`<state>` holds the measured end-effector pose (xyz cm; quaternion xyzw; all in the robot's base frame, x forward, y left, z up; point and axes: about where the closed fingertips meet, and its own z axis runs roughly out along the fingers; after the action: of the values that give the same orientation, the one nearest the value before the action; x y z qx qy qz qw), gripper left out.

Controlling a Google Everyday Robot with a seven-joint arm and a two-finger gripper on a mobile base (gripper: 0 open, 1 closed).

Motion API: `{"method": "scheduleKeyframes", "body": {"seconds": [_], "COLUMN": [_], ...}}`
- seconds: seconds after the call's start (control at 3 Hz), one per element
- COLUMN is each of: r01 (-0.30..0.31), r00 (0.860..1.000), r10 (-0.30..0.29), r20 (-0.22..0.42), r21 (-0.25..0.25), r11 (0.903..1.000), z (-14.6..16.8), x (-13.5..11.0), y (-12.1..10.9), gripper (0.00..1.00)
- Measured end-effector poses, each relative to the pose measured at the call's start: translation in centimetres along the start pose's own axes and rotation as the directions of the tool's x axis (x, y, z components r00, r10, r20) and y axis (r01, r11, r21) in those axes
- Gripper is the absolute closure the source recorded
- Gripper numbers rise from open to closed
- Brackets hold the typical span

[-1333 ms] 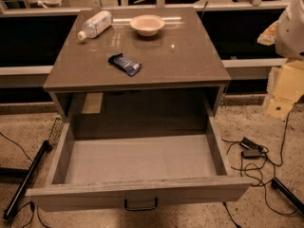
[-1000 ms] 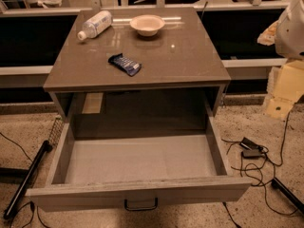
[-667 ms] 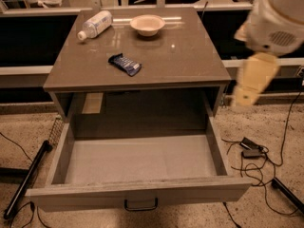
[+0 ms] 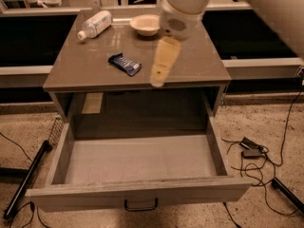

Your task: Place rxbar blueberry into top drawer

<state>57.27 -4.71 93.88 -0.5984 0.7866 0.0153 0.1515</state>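
Note:
The rxbar blueberry, a small flat bar in a dark blue wrapper, lies on the cabinet top left of centre. The top drawer is pulled out wide below, its pale floor bare, its dark handle at the front. My gripper hangs blurred over the cabinet top, just right of the bar and apart from it, with nothing seen in it. The white arm reaches in from the upper right.
A clear plastic bottle lies at the back left of the cabinet top and a white bowl stands at the back centre. Cables and a power adapter lie on the floor to the right. A black pole lies at the left.
The arm has swung from the right edge of the view leftward over the cabinet top, ending beside the bar. The bar, bottle, bowl and drawer have not moved.

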Motion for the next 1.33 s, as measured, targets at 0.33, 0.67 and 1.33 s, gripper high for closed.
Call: {"method": "scheduleKeyframes", "body": {"seconds": [0.33, 0.67, 1.33], "r01": [-0.064, -0.148, -0.214], "r00": [0.998, 0.989, 0.976], "r10": [0.064, 0.149, 0.212], "r20": [-0.003, -0.005, 0.041], "r21": [-0.007, 0.045, 0.050], "r11": [0.9979, 0.9879, 0.9755], "z": [3.9, 7.9, 12.9], "x": [-4.7, -7.0, -10.1], "y": [-1.9, -4.9, -7.3], "gripper": [0.00, 0.00, 0.00]}}
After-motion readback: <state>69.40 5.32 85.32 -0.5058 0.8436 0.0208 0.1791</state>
